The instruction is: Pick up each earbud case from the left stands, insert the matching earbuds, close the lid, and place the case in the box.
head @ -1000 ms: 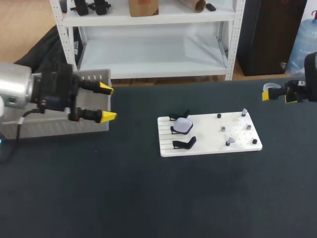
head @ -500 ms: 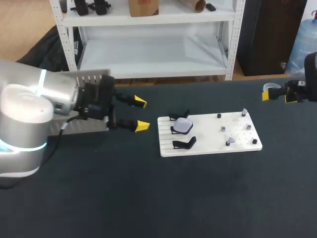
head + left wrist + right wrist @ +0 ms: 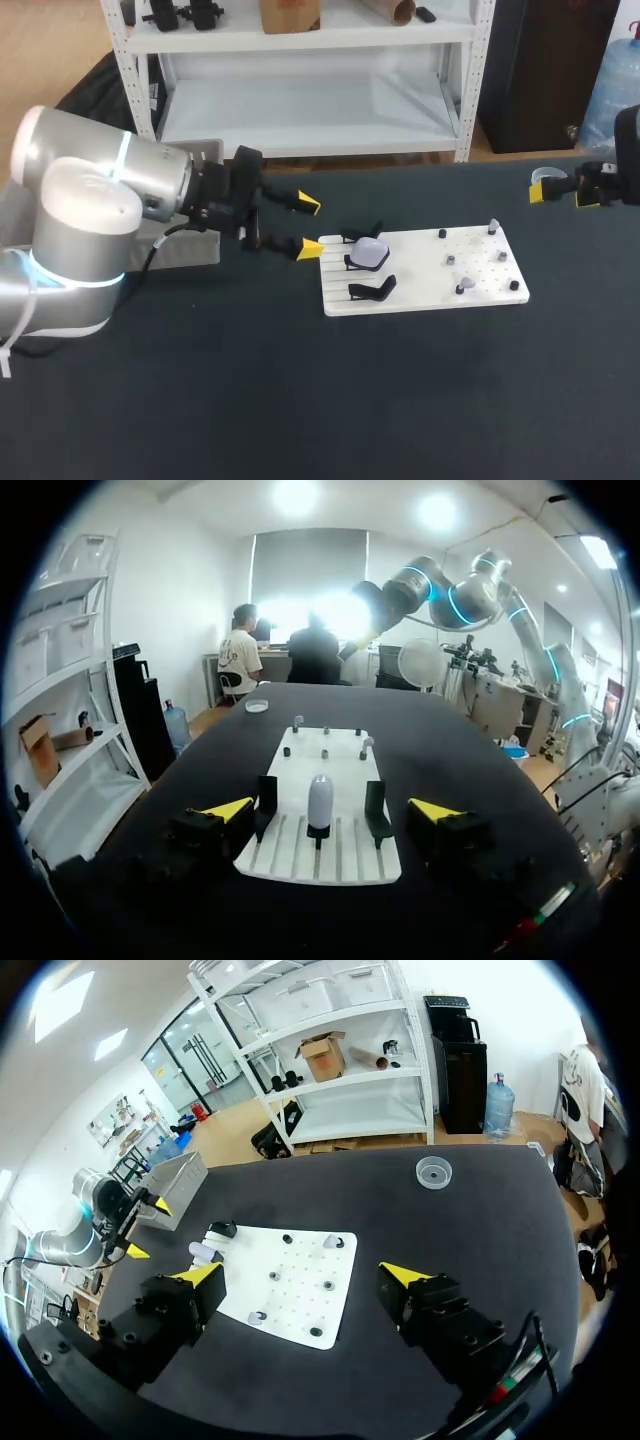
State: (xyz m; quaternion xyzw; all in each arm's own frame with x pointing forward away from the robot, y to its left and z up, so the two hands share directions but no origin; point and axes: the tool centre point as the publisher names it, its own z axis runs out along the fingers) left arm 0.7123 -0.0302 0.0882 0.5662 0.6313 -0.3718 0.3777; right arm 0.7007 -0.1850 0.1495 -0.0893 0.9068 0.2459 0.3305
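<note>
Pale lilac-white rounded plastic earbud case (image 3: 371, 253) sits on the middle one of three black plastic stands (image 3: 372, 290). They're at the left end of a flat white perforated board (image 3: 420, 295), approx mid dark tabletop (image 3: 300, 400). In left wrist view the case (image 3: 320, 802) is edge-on: narrow, long axis upright, propped in its stand w/ one stand (image 3: 375, 815) either side. In head view its broad face shows, leaning twd the board's right end. Lid seam too small to make out, so lid open or closed: can't tell. Any print on it too small to read.

Left tool (image 3: 309, 226) is spread wide, just off the board's left edge, pointing along the board at the case, touching nothing. In its wrist view (image 3: 333, 810) the yellow tips flank the stand row, case ahead btw them, apart from both.

Right tool (image 3: 562, 196) is at the tabletop's far right edge, well apart from the board, also spread, holding nothing; its arm is mostly cut off. Its wrist view (image 3: 300, 1273) takes in the whole board (image 3: 290, 1290).

Tiny pale earbuds (image 3: 461, 287) and black pegs (image 3: 514, 285) stand on the board's right half; shapes too small to tell.

Grey plastic box (image 3: 190, 155) is mostly hidden behind the left arm. Small clear round dish (image 3: 433, 1171) sits near the tabletop's far right corner.
</note>
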